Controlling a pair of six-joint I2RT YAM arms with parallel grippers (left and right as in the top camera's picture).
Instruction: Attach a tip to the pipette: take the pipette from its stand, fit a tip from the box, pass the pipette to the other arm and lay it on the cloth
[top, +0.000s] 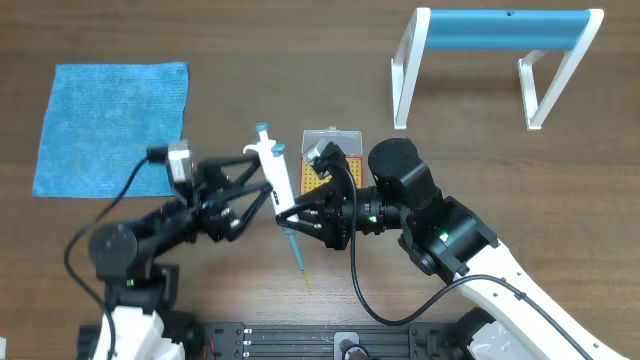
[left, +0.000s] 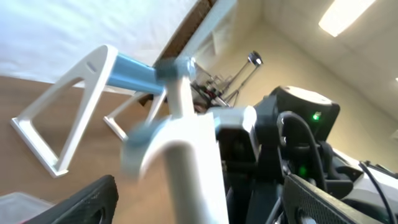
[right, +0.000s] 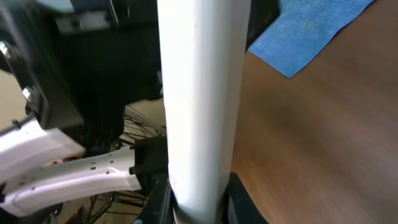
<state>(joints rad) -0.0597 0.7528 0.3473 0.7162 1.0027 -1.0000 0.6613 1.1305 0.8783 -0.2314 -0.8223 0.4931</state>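
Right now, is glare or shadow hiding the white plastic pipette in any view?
Top view: even light, no glare on the white plastic pipette. Left wrist view: a bright ceiling light panel flares behind, the pipette unaffected. Right wrist view: the pipette evenly lit, brown wooden table free of hard shadows.

The pipette (top: 274, 172) has a smooth white plastic body with a slight sheen (its cap is pale blue plastic). The table (top: 300, 60) under it is matt brown wood grain. Well away from the pipette, the cloth (top: 110, 125) is blue fabric with a soft nap. Just beside the pipette, the tip box (top: 335, 140) has a clear glossy lid. Farther off, the stand (top: 500, 30) looks like smooth white and blue plastic.
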